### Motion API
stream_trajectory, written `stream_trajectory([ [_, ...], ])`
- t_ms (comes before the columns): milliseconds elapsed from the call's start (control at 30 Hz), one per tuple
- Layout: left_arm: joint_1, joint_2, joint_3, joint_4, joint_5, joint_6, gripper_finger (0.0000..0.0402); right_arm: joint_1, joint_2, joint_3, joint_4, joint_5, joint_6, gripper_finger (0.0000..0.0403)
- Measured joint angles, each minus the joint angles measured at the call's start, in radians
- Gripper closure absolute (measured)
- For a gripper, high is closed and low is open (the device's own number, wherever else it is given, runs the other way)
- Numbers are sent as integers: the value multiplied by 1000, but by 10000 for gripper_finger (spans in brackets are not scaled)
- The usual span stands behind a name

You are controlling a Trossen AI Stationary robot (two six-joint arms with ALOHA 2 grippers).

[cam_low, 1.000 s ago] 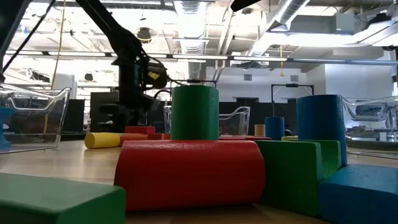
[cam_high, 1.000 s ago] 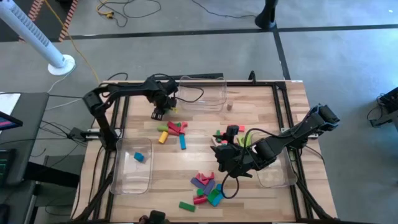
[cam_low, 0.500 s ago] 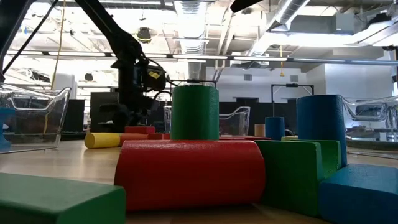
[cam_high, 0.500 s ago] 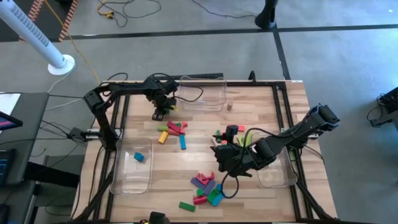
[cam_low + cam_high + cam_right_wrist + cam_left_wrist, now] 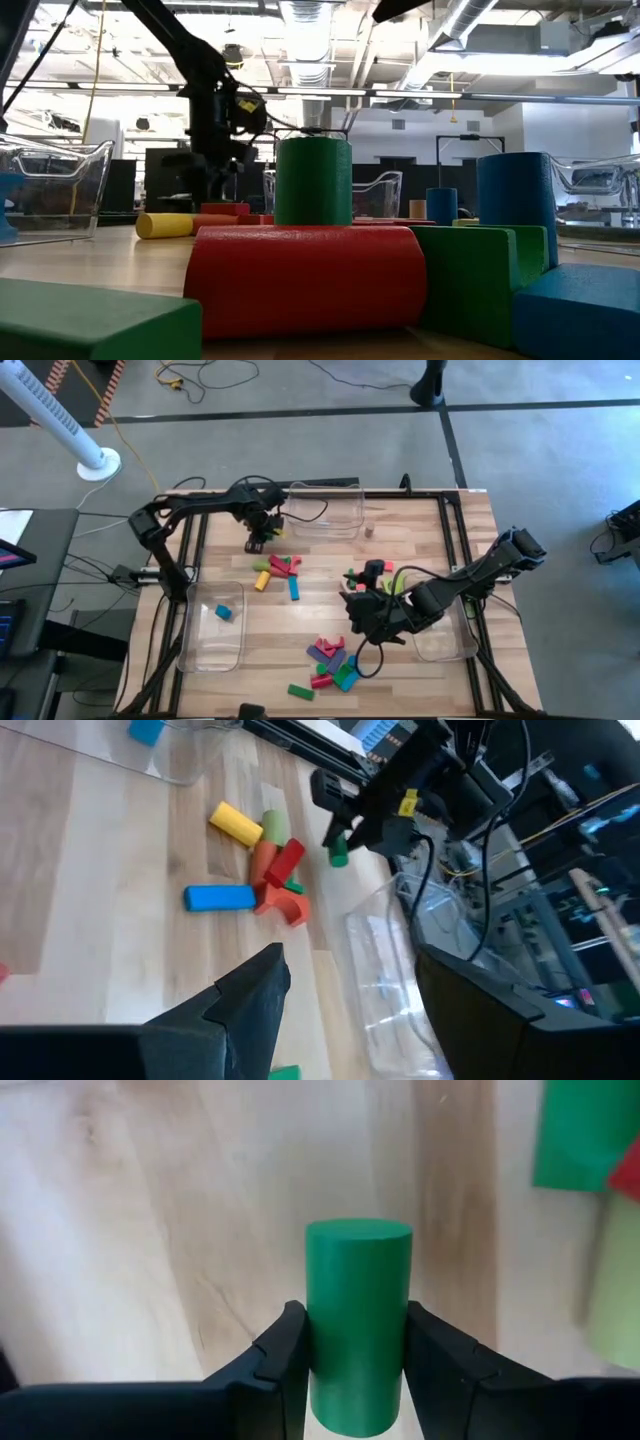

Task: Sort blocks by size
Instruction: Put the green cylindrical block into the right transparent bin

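My left gripper [image 5: 263,534] is at the table's far left, just left of the far clear bin [image 5: 325,510]. It is shut on a green cylinder block [image 5: 358,1320] held just above the wood. The right wrist view shows this gripper [image 5: 345,838] too, with the green block [image 5: 338,851] under it. Loose blocks lie in a group near it [image 5: 280,570], in a second group at the near middle [image 5: 330,660], and beside my right gripper [image 5: 375,575]. My right gripper [image 5: 350,1010] hovers open above the table's middle right, holding nothing. My left gripper pinches the green cylinder's round sides [image 5: 318,1342] between its two fingers. The fingers come from above and point steeply down. The cylinder runs along the fingers, and its free end [image 5: 358,1232] sticks out past the fingertips. It hangs clear of the table.
A clear bin at the near left [image 5: 215,625] holds one blue block [image 5: 222,612]. Another clear bin [image 5: 445,635] stands at the right, partly under my right arm. In the low view, large red [image 5: 310,275] and green [image 5: 313,180] blocks stand close to the camera.
My left gripper has shut on the green cylinder. It has then risen a little, lifting the cylinder off the wood. My right arm has kept still.
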Motion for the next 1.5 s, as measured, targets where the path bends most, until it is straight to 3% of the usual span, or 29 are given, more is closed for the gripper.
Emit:
stream_trajectory([
  [233,-31,-108,61,-88,41,-56,279,41,-1,0,-3,24,-18,145],
  [533,-137,-319,104,-65,255,-149,279,105,-2,0,12,16,-21,145],
  [667,-213,-379,104,-19,349,-202,279,107,1,0,92,-58,-78,145],
  [867,-361,-391,104,26,406,-248,279,74,47,0,282,-156,-283,145],
  [1000,-440,-391,104,46,407,-248,279,31,65,0,336,-166,-352,145],
  [1167,-490,-391,104,56,408,-263,279,-12,66,-1,373,-181,-379,145],
  [1333,-523,-376,104,91,430,-273,279,-47,66,-1,457,-332,-442,144],
  [1500,-542,-358,104,100,459,-281,279,-68,66,-1,487,-377,-493,142],
])
